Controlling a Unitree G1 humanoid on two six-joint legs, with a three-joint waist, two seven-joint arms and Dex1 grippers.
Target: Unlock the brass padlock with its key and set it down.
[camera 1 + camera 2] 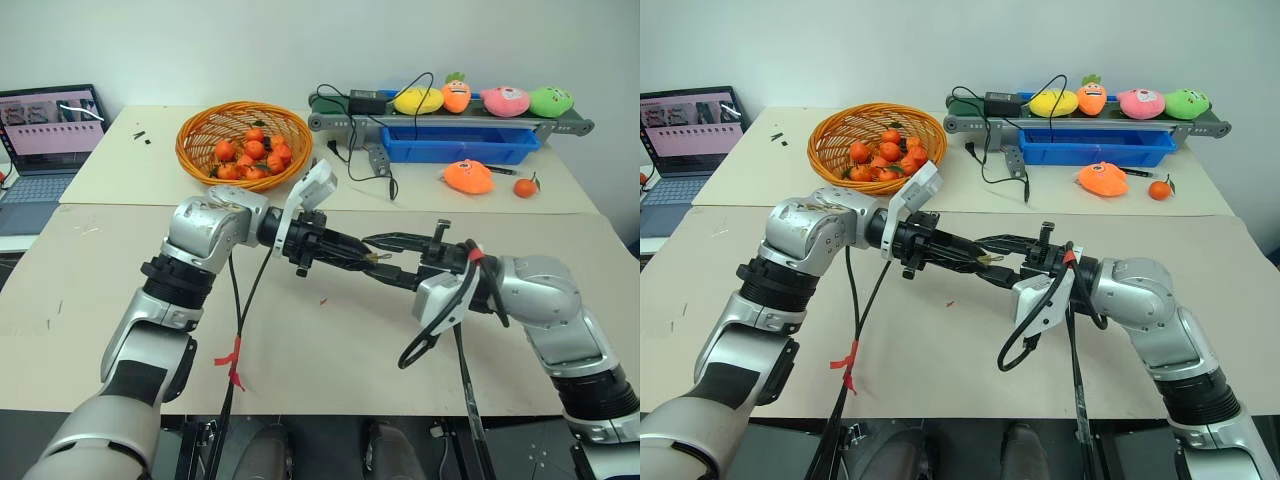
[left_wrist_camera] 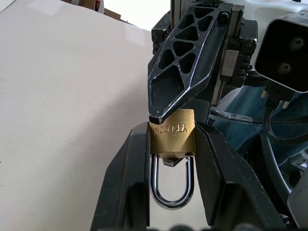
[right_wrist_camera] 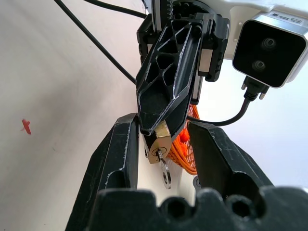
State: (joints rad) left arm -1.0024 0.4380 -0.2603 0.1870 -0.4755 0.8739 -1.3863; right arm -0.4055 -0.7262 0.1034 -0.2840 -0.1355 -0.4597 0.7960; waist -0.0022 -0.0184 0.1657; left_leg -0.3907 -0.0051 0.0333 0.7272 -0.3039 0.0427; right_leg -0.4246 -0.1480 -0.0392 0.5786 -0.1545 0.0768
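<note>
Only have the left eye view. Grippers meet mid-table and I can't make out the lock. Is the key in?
Observer: Yes. In the right wrist view the key sits in the keyhole of the brass padlock, head sticking out.
Operator: Right gripper on it?
Observer: No. The right gripper is open, one finger on each side of the key, with gaps.
Operator: Lock held firmly?
Observer: The left gripper is shut on the brass padlock's body. The shackle points back toward its wrist, and both legs appear to reach the body.
</note>
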